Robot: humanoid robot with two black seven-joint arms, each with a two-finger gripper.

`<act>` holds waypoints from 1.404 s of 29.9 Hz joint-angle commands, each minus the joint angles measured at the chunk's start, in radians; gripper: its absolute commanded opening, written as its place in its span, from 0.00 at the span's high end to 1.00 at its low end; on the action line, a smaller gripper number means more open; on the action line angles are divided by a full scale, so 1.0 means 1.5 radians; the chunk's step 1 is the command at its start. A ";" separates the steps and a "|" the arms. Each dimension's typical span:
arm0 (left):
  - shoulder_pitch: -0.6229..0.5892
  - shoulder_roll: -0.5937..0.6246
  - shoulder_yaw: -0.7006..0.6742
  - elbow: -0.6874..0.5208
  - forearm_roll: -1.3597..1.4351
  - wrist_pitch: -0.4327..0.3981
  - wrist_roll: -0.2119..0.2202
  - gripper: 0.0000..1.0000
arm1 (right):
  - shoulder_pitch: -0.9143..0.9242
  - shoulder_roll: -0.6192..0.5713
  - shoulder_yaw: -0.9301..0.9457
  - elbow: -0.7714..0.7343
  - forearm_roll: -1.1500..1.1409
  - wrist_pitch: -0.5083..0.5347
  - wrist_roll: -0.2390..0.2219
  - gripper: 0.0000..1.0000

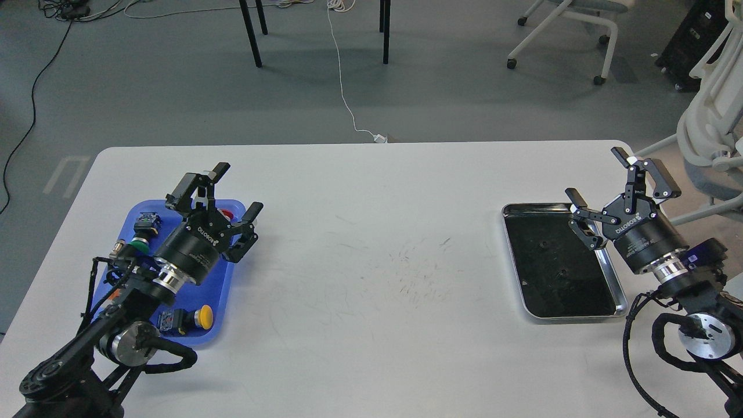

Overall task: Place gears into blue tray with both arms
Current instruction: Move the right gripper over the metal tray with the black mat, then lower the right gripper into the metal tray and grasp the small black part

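The blue tray [227,290] lies at the left of the white table, partly covered by my left arm. My left gripper [238,189] hovers over the tray's far right corner, open, with nothing between its fingers. On the right, two tiny black gears [544,244] [561,273] rest on the dark bottom of a silver metal tray [620,290]. They are hard to make out against it. My right gripper [596,174] is open and empty above that tray's far right corner.
Push-button switches lie in the blue tray: a green-capped one [138,244], a yellow-capped one [203,316], a red one [228,216] under the left gripper and a blue-bodied one [148,223]. Office chairs [711,133] stand beyond the table's right edge.
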 commanded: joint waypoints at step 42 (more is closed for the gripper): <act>-0.043 0.049 0.021 0.009 0.038 -0.034 -0.076 0.02 | 0.630 -0.139 -0.751 -0.047 -1.010 0.040 0.000 0.03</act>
